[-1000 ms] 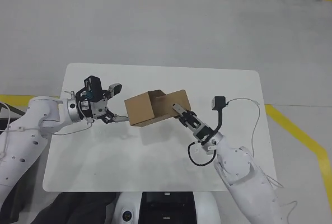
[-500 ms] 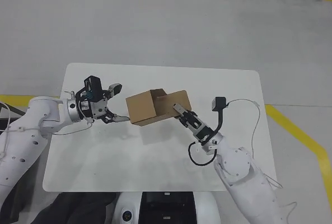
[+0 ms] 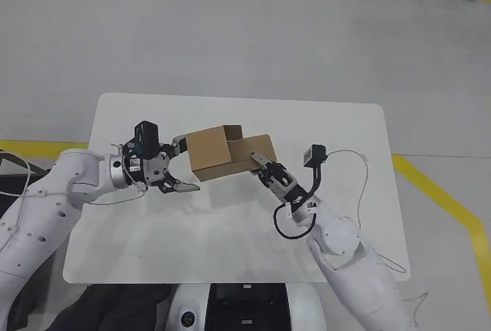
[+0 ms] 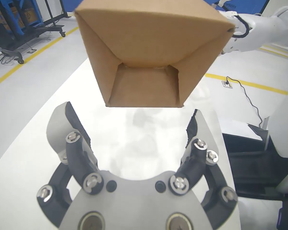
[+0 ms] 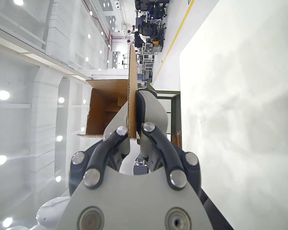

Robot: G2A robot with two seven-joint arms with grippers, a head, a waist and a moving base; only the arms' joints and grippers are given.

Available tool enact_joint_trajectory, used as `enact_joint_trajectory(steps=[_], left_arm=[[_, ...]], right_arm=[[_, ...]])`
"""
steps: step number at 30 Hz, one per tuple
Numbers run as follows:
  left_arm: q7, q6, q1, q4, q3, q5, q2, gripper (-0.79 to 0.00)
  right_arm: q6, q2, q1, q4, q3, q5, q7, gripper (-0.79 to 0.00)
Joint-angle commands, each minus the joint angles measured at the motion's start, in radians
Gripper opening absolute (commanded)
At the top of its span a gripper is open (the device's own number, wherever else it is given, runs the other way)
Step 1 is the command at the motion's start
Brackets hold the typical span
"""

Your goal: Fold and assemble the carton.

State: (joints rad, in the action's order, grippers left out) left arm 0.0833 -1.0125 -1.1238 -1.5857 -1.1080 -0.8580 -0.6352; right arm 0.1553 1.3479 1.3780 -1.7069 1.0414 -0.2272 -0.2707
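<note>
Brown open-ended carton [image 3: 220,152], flaps unfolded

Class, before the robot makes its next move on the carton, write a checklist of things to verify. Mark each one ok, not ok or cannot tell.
1. Right gripper shut on a flap of the brown cardboard carton: ok.
2. Left gripper open: ok.
3. Left gripper faces the carton's open end: ok.
4. Carton between the left fingers: not ok, it lies ahead of them.
5. Carton lifted off the white table: ok, judging by the left wrist view.
6. Flaps at the carton's far end closed: cannot tell.
</note>
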Motion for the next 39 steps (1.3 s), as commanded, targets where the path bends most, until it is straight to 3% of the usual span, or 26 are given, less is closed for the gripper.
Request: enact_joint_trajectory(steps=[1,18,33,36,39], left_arm=[[-0.014,0.000,0.010,0.003,0.016,0.023,0.000,0.000],[-0.124,0.000,0.142,0.039,0.166,0.214,0.017,0.000],[-0.064,0.000,0.205,0.077,0.252,0.200,0.024,0.000],[-0.042,0.000,0.206,0.076,0.261,0.187,0.029,-0.117],[-0.018,0.000,0.208,0.075,0.271,0.174,0.036,-0.151]], right_arm=[[0.010,0.001,-0.001,0.004,-0.002,0.003,0.008,-0.785],[0.056,0.011,-0.015,0.046,-0.026,0.011,0.001,-0.785],[0.073,0.018,-0.021,0.066,-0.028,-0.037,-0.022,-0.785],[0.072,0.019,-0.022,0.069,-0.027,-0.045,-0.028,-0.785],[0.067,0.020,-0.024,0.071,-0.027,-0.053,-0.036,-0.785]])
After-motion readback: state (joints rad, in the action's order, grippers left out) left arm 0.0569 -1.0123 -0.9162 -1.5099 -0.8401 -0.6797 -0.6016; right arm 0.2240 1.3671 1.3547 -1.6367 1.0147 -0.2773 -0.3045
